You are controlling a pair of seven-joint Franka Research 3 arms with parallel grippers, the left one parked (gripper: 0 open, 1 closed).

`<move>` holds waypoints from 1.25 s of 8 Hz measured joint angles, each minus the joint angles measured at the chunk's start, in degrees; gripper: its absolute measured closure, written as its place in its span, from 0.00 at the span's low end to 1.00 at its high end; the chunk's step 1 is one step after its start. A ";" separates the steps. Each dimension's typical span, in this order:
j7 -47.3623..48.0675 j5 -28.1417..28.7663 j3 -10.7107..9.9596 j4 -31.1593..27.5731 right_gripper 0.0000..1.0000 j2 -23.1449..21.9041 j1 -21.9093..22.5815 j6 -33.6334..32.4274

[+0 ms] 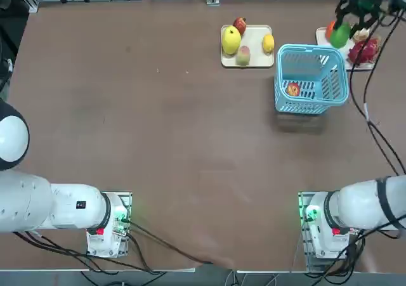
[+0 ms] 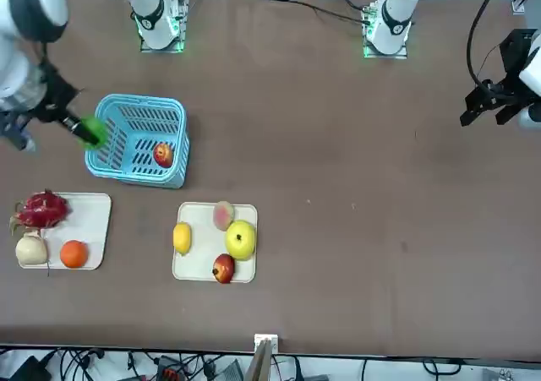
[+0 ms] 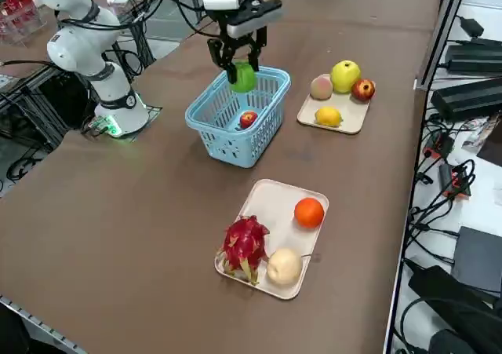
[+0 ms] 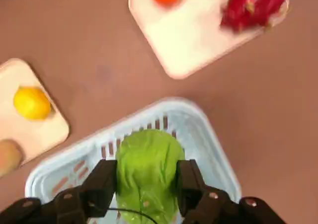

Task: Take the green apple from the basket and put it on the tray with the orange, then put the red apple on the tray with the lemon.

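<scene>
My right gripper [image 3: 240, 65] is shut on the green apple [image 3: 243, 78] and holds it in the air over the light blue basket [image 3: 235, 122], clear of the rim. In the wrist view both fingers [image 4: 102, 182] press the green apple [image 4: 147, 169] from either side, with the basket [image 4: 174, 107] below. The red apple [image 1: 292, 89] lies alone on the basket floor. On a tray [image 2: 95, 225] beside the basket sits the orange [image 2: 73, 253]. The lemon [image 2: 182, 237] lies on the other tray [image 2: 199, 267].
A pink dragon fruit [image 3: 245, 244] and a pale round fruit [image 3: 284, 266] share the orange's tray. With the lemon lie a yellow-green apple [image 2: 240, 239], a pale green-pink fruit [image 2: 223, 214] and a dark-red fruit [image 2: 223, 269]. Cables [image 1: 374, 130] trail by the basket.
</scene>
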 joint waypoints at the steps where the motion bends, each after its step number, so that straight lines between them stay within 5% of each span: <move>1: -3.82 0.00 -0.12 5.84 0.33 5.64 -2.17 0.10; 5: -14.52 0.21 -0.20 21.14 0.33 28.73 -9.43 6.61; 10: -15.03 0.23 -0.13 21.69 0.33 40.44 -10.88 14.24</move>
